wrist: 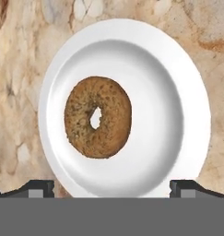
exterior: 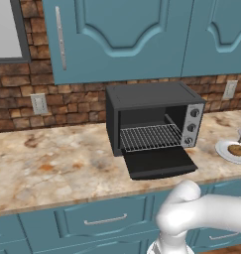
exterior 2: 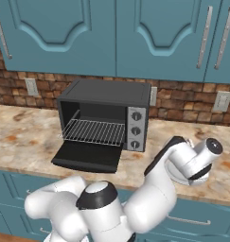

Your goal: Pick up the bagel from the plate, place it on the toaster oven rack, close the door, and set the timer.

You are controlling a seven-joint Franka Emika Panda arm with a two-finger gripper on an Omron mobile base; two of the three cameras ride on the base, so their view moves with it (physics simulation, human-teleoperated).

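Observation:
The golden-brown bagel [wrist: 114, 110] lies flat a little left of the middle of the white plate [wrist: 173, 115]. My gripper [wrist: 112, 189] hangs straight above them, open, with its dark fingertips [wrist: 38, 188] spread narrower than the plate and nothing between them. The plate [exterior: 226, 149] with the bagel [exterior: 236, 150] sits on the counter right of the toaster oven [exterior: 151, 96]. The oven's black door [exterior: 159, 162] is folded down flat, and the silver wire rack [exterior: 150, 136] inside is bare. My wrist [exterior 2: 194, 160] covers most of the plate [exterior 2: 179, 179].
Three dark knobs [exterior 2: 135, 130] line the oven's silver panel. Teal cabinets [exterior 2: 116, 38] hang low above the oven. A brick wall with outlets [exterior: 38, 103] backs the marbled counter [exterior: 52, 163]. The counter's front edge runs just in front of the open door.

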